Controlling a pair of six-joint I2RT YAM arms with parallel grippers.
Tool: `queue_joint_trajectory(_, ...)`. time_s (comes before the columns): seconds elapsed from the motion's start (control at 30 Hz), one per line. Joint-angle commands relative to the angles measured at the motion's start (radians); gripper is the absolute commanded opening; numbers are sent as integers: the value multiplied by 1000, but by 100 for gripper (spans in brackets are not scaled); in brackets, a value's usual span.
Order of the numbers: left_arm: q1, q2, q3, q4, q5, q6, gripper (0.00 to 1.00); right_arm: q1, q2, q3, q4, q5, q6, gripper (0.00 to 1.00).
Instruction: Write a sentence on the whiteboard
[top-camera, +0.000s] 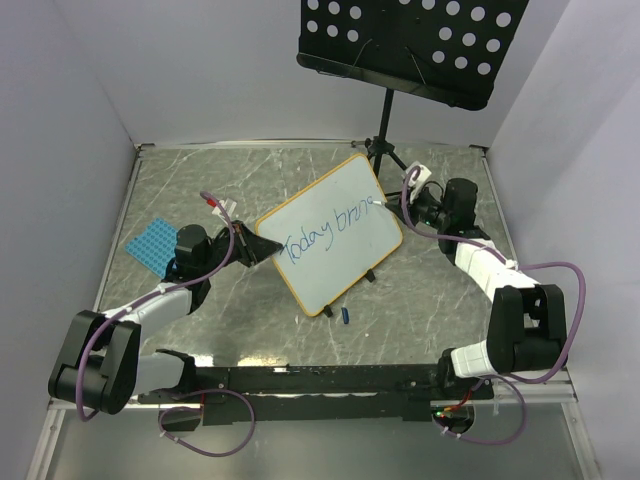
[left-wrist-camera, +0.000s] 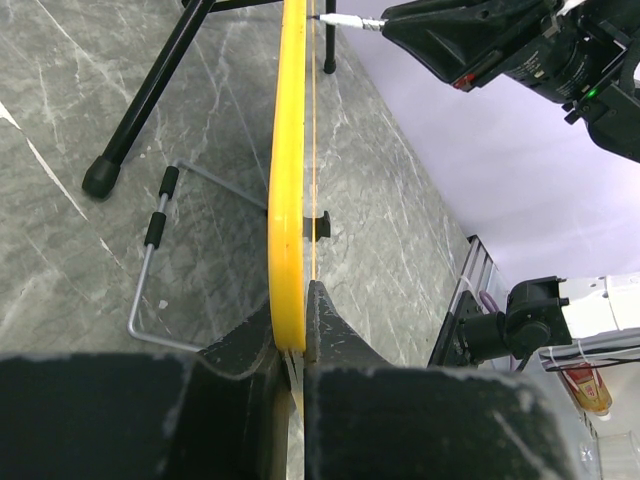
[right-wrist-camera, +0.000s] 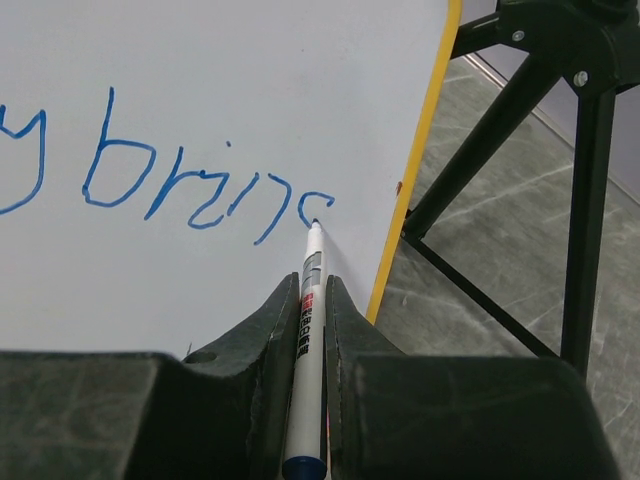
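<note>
At the middle of the table (top-camera: 190, 180), the whiteboard (top-camera: 340, 270) stands tilted on its clip feet. My left hand (left-wrist-camera: 297, 335) is clamped on its yellow left edge. My right hand (right-wrist-camera: 312, 310) is closed on the blue marker (right-wrist-camera: 311, 290), whose tip touches the board at the end of the sentence (right-wrist-camera: 200, 195): "Today brin" and a half-made letter. The right frame lies just beside the tip, so I judge the word may run out of room. Pressing hard could also twist the board in my left grip.
</note>
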Motion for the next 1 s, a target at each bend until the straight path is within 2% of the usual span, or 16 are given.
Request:
queue_joint_trajectory(0.0,-20,18,-17,-62,95,106,1,-8,11,64,60,-5,34,0)
queue_joint_trajectory(0.97,-20,21,-19,-56,93,103,1,-8,27,35,-21,1,-43,0)
